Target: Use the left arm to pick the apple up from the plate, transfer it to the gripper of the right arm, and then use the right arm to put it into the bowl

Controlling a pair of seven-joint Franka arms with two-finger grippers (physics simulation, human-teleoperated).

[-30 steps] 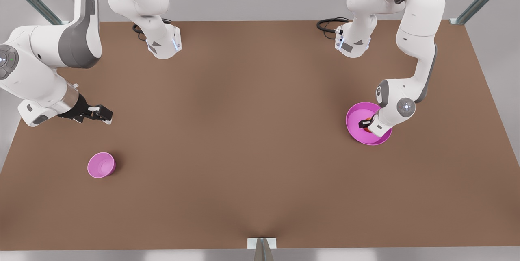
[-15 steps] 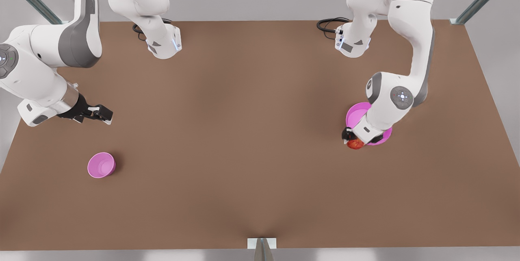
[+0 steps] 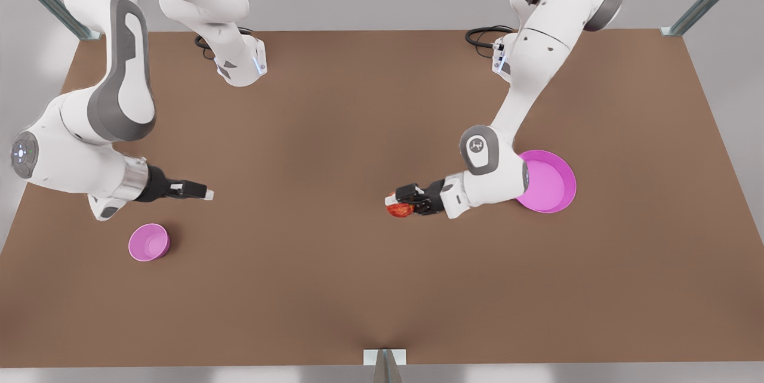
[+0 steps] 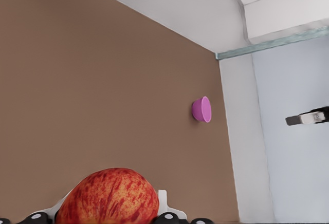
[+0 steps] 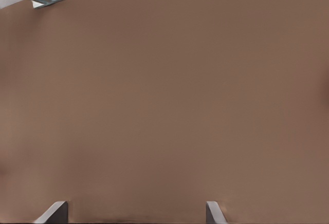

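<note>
Apple off plate, between left jaws

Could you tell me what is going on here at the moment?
The left gripper holds the apple above the table, clear of the plate, pointing toward the other arm. The right gripper is open, hovers near the bowl and faces the apple. The handover has not happened yet.

No text, label, brand name, number or sign can be read on any surface in these views; all visible surfaces are plain.
</note>
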